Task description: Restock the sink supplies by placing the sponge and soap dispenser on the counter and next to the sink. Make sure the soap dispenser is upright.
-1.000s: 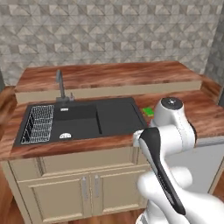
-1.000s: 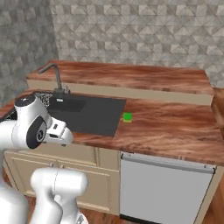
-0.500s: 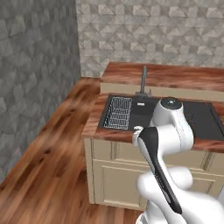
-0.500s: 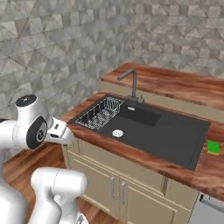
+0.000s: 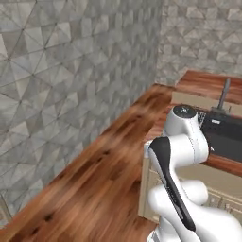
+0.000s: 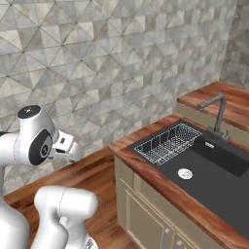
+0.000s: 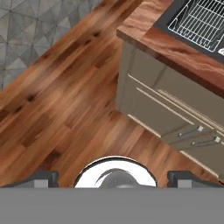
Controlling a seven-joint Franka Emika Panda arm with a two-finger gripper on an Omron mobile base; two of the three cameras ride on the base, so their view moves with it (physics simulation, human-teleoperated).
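The counter (image 6: pixel 158 186) runs along the right of the right base view, with the black sink (image 6: pixel 214 176) set into it. A wire rack (image 6: pixel 168 142) lies in the sink's near basin and the dark faucet (image 6: pixel 217 110) stands behind it. In the left base view the sink (image 5: pixel 228 137) and faucet (image 5: pixel 223 97) sit at the far right, past my arm. The hand view looks down at the floor, with the counter's corner (image 7: pixel 175 49) and the rack (image 7: pixel 202 19) at its top right. My gripper (image 7: pixel 113 178) is open, with nothing between its fingers. The sponge and soap dispenser are out of view.
Wooden floor (image 7: pixel 65 96) spreads to the left of the beige cabinets (image 7: pixel 175 113), whose doors have metal handles (image 7: pixel 192 131). A grey stone-tile wall (image 5: pixel 71 80) bounds the floor on the far side.
The whole picture has swung: the camera has turned left, so the sink and counter slid to the right and floor and wall came in. The gripper stays open.
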